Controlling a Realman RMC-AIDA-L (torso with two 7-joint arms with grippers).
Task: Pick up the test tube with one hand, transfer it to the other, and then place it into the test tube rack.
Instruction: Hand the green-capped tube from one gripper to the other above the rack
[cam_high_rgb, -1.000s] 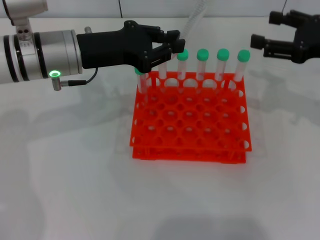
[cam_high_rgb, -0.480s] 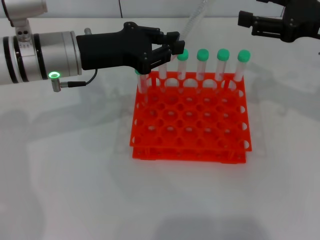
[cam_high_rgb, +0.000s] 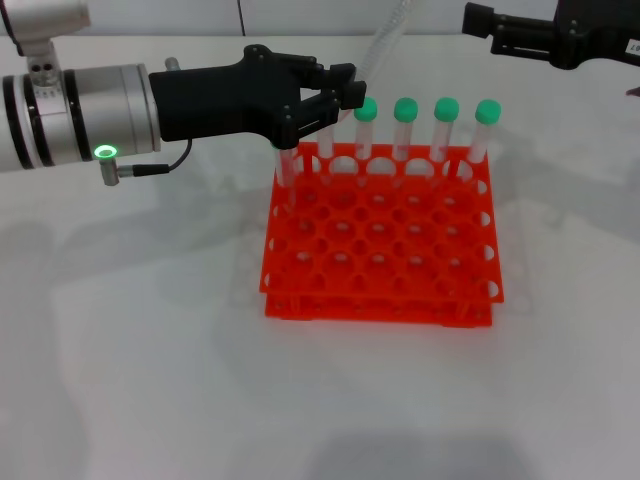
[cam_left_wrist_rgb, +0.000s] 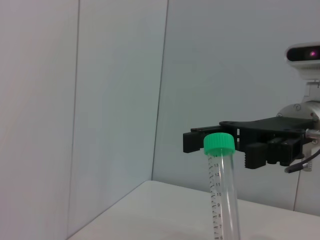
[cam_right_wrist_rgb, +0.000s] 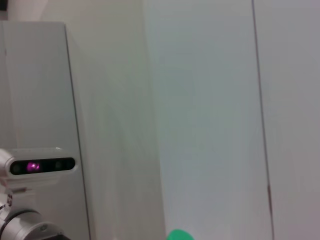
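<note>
Holding a test tube in the air above the test tube rack (cam_high_rgb: 380, 292), the left tool (cam_high_rgb: 330, 98) sits over the rack's back-left end. Its jaws are drawn close together on the lower part of the test tube (cam_high_rgb: 326, 148). The green cap is in plain view at the tube's upper end; the clamp looks made but firmness can't be confirmed. The tube body is held tilted, lifted clear of the rack.

The corner tube (cam_high_rgb: 287, 170) and its neighbour stand in the rack under the tool's body. Four other tubes (cam_high_rgb: 405, 110) with green caps line the rest of the back row. The rack rests on the white surface (cam_high_rgb: 150, 360).

Change over the last second: the left tool has barely moved. The right tool (cam_high_rgb: 482, 22) has risen and swung inward, from well off to the rack's right side to high above the back-right corner, near the head view's top edge. The right tool's jaws are apart. The left wrist view shows it hanging beyond a green-capped tube, facing the left tool.

Judgement: the right arm is staging for the handover while the left holds the tube up. The next step is likely the right tool closing in on the tube's capped end. The risk is knocking the held tube.
</note>
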